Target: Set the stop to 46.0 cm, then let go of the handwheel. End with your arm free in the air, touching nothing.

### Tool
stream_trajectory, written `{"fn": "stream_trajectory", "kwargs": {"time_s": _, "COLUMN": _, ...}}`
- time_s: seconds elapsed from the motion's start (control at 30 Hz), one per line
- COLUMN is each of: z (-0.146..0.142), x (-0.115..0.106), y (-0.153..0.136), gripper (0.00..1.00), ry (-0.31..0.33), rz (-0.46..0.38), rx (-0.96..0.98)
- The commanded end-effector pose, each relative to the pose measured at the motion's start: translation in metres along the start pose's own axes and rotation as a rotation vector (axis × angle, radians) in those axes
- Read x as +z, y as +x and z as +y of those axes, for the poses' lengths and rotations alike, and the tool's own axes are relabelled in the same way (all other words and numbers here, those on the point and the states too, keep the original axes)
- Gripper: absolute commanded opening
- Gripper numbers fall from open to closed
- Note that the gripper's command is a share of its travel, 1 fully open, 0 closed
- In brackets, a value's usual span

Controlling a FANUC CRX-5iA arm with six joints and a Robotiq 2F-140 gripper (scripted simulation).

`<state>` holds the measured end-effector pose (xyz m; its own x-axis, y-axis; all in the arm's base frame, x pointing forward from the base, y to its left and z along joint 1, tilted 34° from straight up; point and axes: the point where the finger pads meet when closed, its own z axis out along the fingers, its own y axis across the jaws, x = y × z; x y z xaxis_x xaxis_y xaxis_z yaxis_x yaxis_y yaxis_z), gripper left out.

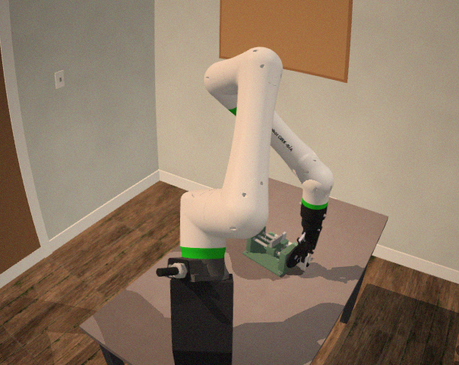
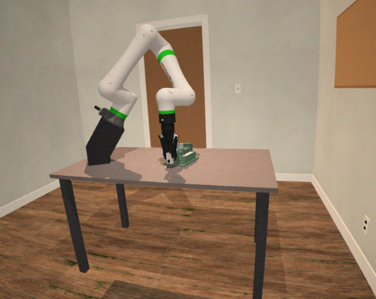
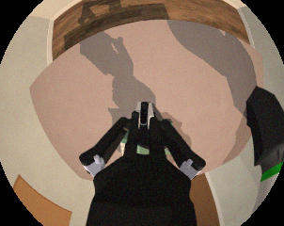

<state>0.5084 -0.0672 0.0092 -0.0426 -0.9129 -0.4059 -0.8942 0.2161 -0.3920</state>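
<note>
An orange-brown board (image 1: pixel 284 35) (image 2: pixel 361 51) hung on the pale wall. A brown door (image 2: pixel 182 80) stood shut in its white frame (image 2: pixel 205 80), with a switch plate (image 1: pixel 59 79) (image 2: pixel 238 88) beside it, above wood-plank flooring (image 1: pixel 115 236) (image 2: pixel 182 244).

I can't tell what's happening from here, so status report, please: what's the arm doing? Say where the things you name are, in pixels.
Gripper (image 1: pixel 305 262) (image 2: pixel 170 161) (image 3: pixel 144 107) low at black handwheel (image 1: pixel 293 257), fingers nearly together; grip unconfirmed. Stop's setting unreadable. Gripper partly blocks exterior view of wheel.
</note>
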Motion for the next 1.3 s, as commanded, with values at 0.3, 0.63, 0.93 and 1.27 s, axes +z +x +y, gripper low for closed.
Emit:
{"fn": "stream_trajectory", "kwargs": {"time_s": 0.3, "z": -0.013, "x": -0.025, "y": 0.000, "gripper": 0.04, "ry": 0.000, "rz": 0.000, "rx": 0.000}}
{"fn": "stream_trajectory", "kwargs": {"time_s": 0.63, "z": -0.011, "x": -0.039, "y": 0.000, "gripper": 0.04, "ry": 0.000, "rz": 0.000, "rx": 0.000}}
{"fn": "stream_trajectory", "kwargs": {"time_s": 0.93, "z": -0.004, "x": -0.051, "y": 0.000, "gripper": 0.04, "ry": 0.000, "rz": 0.000, "rx": 0.000}}
{"fn": "stream_trajectory", "kwargs": {"time_s": 1.27, "z": 0.005, "x": -0.059, "y": 0.000, "gripper": 0.04, "ry": 0.000, "rz": 0.000, "rx": 0.000}}
